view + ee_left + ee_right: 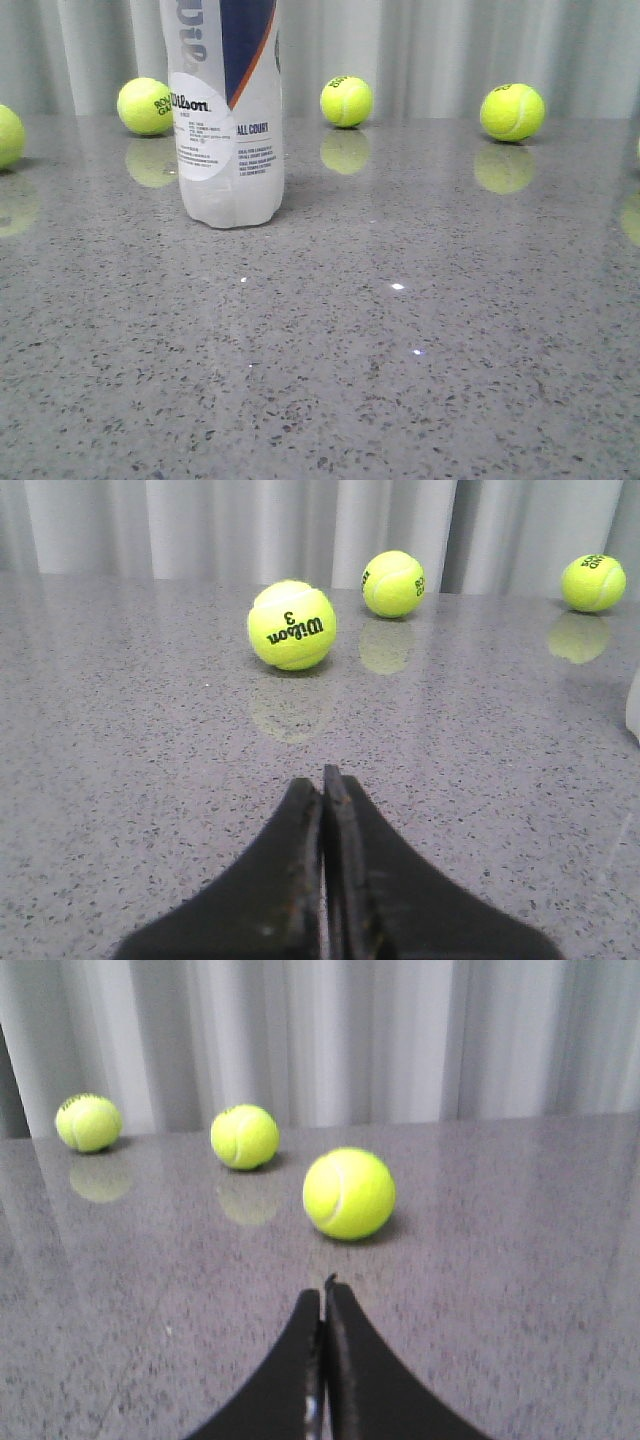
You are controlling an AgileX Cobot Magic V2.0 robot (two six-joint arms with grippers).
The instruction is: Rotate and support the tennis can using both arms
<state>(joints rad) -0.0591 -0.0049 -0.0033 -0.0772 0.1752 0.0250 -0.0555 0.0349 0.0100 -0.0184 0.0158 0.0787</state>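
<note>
Front view: the tennis can (226,120) stands upright on the grey bench (400,350), no gripper near it.

Left wrist view: the left gripper (323,772) is pressed closed on nothing; a tennis ball (291,624) lies ahead of its tips.

Right wrist view: the right gripper (325,1292) is likewise closed and empty, another ball (348,1193) just ahead.
</note>
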